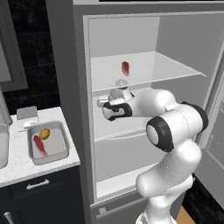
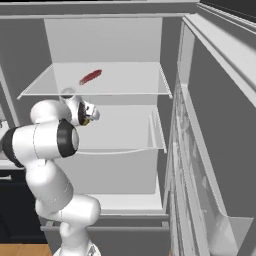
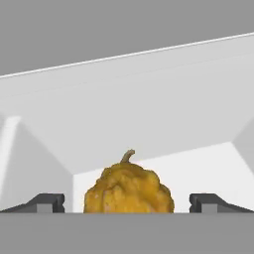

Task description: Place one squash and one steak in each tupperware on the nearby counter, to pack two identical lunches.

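One tupperware (image 1: 49, 142) is seen whole in the left base view, on the counter (image 1: 26, 164) at about 9 o'clock from the arm. It holds a squash (image 1: 44, 133) and a steak (image 1: 40, 145), the steak just beside the squash toward 7 o'clock. At the left edge a second grey tray (image 1: 2, 148) is cut off by the frame, so its content cannot be told. The open fridge (image 1: 144, 39) takes the middle of the picture. On its upper glass shelf (image 1: 175, 70) lies another steak (image 1: 125, 68), with free shelf on all sides. The arm bends at the elbow and reaches to 9 o'clock into the space under this shelf. The gripper itself is hidden behind the wrist.

In the right base view, the same steak (image 2: 90, 76) lies on the upper shelf (image 2: 125, 82), toward 11 o'clock, well apart from the shelf edges. The wrist goes under the front edge of this shelf. The fridge door (image 2: 210, 150) stands open at 3 o'clock and closes that side.

In the hand view, the gripper (image 3: 127, 203) has its two finger tips (image 3: 47, 202) far apart, fully spread, holding nothing. A second squash (image 3: 129, 187) sits between them, apart from both, stem at 12 o'clock. Its lower part is cut off at the bottom. White fridge walls surround it, with room at both sides.
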Robot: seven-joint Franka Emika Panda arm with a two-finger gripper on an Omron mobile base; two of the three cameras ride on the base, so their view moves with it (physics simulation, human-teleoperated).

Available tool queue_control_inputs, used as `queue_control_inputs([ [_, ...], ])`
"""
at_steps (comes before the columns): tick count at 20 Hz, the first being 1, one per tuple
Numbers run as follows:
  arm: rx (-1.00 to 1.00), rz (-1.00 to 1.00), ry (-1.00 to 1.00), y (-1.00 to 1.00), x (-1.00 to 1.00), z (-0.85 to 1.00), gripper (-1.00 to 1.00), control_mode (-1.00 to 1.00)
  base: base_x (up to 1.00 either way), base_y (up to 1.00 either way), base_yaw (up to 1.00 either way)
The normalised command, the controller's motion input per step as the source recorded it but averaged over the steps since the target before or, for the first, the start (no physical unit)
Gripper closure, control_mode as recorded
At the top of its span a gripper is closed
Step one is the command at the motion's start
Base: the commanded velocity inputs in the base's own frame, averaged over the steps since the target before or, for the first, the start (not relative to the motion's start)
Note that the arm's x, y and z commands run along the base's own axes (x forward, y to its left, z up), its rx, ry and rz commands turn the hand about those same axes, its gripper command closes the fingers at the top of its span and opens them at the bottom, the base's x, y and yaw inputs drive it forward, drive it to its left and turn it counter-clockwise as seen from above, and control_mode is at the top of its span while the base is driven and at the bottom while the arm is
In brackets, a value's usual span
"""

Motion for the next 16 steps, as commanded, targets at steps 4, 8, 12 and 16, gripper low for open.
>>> queue_control_inputs([
  [4,0.04,0.02,0.0,-0.09,-0.3,0.06,-1.0,-1.0,0.0,0.0,0.0],
  [8,0.02,0.12,0.0,-0.13,-0.13,0.27,-1.0,-1.0,0.0,0.0,0.0],
  [12,0.0,0.12,0.02,-0.01,0.0,0.34,-1.0,-1.0,0.0,0.0,0.0],
  [16,0.0,0.06,0.07,0.0,0.11,0.01,-1.0,-1.0,0.0,0.0,0.0],
])
